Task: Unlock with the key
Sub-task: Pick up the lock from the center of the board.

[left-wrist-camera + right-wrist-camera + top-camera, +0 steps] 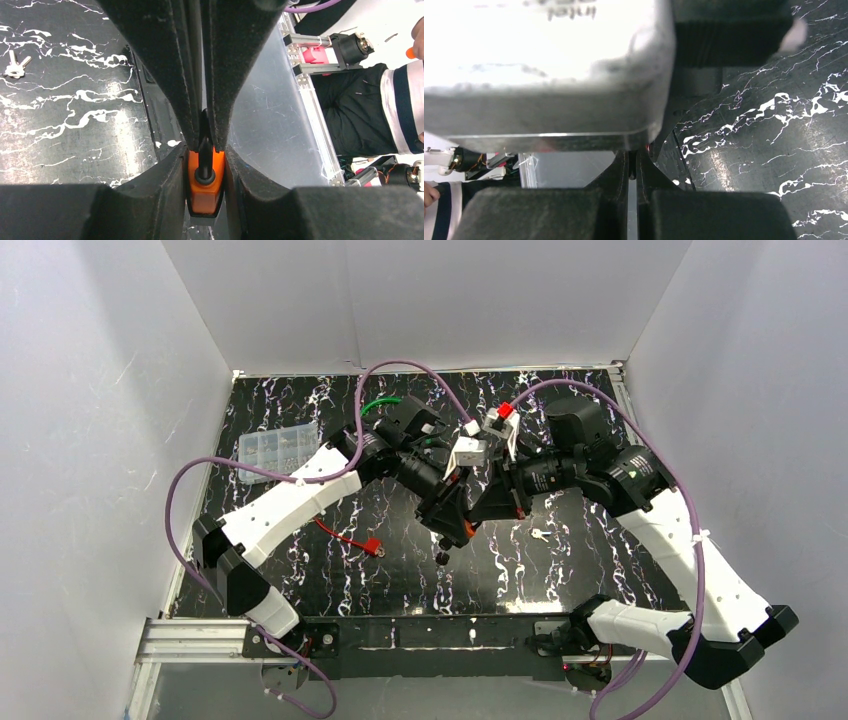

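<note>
So, the orange padlock sits low in the middle of the left wrist view. It's squeezed from both sides by the left gripper, which is clamped narrow right on the lock's body. A black loop sticks up out of the lock and runs into the slit between the fingers of the right gripper. Those fingers come down from the top of the frame, pressed tight together. Can't tell if they're actually pinching the loop or just sitting around it.

In the overhead view the two grippers meet nose to nose in the middle of the frame. A small pair of keys lies flat on the black marbled table just to their right, with nothing touching it. Further out there's a clear plastic box at the upper left and a red-tipped wire left of centre.
</note>
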Action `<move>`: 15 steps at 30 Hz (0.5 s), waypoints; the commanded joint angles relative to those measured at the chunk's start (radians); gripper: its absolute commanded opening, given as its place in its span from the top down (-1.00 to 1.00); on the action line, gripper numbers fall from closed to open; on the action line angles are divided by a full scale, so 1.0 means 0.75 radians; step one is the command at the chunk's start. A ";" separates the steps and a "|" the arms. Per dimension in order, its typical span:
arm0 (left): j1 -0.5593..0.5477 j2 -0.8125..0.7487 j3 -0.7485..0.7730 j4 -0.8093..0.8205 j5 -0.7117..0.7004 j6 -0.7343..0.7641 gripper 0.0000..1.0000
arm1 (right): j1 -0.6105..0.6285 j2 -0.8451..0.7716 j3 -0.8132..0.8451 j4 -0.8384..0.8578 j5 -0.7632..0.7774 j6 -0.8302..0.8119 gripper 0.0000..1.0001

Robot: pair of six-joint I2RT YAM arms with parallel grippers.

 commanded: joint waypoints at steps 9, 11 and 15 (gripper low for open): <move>0.026 -0.059 0.047 0.039 -0.007 -0.181 1.00 | 0.000 -0.056 0.134 0.217 0.187 0.101 -0.12; 0.088 -0.069 0.061 0.207 -0.030 -0.366 1.00 | -0.003 -0.123 0.126 0.288 0.314 0.127 -0.32; 0.235 -0.091 0.078 0.593 -0.148 -0.733 1.00 | -0.017 -0.286 0.060 0.410 0.527 0.185 -0.43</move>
